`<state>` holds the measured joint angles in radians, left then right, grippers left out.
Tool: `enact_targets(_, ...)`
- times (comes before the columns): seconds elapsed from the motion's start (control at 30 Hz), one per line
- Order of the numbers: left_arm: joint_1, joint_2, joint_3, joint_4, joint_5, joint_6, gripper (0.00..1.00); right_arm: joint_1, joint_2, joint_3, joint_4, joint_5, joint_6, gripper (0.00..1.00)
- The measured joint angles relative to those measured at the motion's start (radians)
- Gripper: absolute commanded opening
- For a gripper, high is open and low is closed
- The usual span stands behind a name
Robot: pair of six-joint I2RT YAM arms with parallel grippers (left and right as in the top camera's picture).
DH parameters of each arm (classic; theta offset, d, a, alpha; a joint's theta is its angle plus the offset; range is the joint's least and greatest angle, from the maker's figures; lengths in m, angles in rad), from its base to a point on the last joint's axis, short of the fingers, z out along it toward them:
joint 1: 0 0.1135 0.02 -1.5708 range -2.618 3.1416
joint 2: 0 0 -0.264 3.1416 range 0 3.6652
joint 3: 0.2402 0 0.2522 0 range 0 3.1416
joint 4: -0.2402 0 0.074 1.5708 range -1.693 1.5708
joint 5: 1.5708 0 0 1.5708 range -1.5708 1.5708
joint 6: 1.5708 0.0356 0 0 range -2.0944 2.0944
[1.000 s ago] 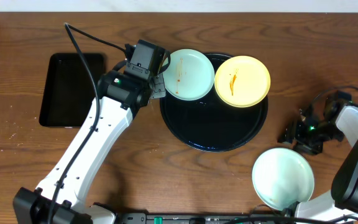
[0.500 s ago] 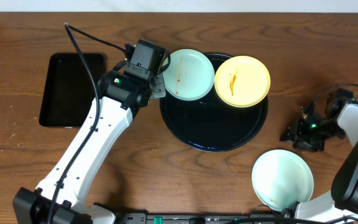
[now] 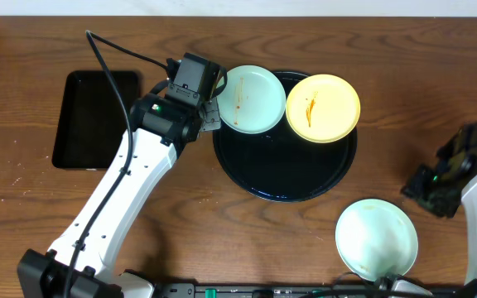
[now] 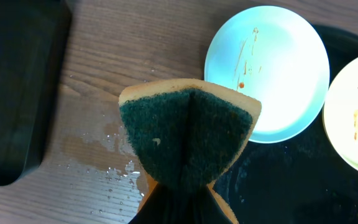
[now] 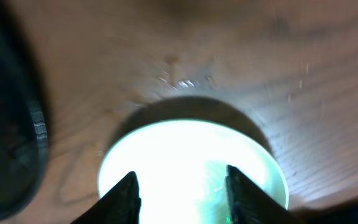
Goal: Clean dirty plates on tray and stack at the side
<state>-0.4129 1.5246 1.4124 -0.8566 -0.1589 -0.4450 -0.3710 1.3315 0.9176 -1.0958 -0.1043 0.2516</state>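
Wooden table [image 3: 437, 74]: pale plate [image 3: 377, 240] lies near right jaws

Three plates all told: two blue, the smeared blue plate [image 3: 251, 99] right beside the left pincer [image 3: 209, 114] and the other blue plate [image 3: 377, 237] near the right pincer [image 3: 433, 189], plus one yellow plate [image 3: 322, 108]. One round tray [image 3: 280, 186] and one rectangular tray [image 3: 95, 118] either side of the left pincer. One sponge [image 4: 188, 134], in the left pincer's grip.
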Motion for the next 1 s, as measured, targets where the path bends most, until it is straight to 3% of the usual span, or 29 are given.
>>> enact_targets(0.47, 0.0, 0.0, 0.0, 0.0, 0.003, 0.0, 0.08, 0.0, 0.006, -0.286, 0.314, 0.09, 0.13, 0.33)
enact_targets(0.7, 0.0, 0.0, 0.0, 0.001, 0.003, 0.0, 0.08, 0.0, 0.062, -0.319, 0.44, 0.188, 0.196, 0.33)
enact_targets(1.0, 0.0, 0.0, 0.0, 0.001, 0.003, 0.0, 0.08, 0.0, 0.073, -0.323, 0.753, 0.261, 0.269, 0.34)
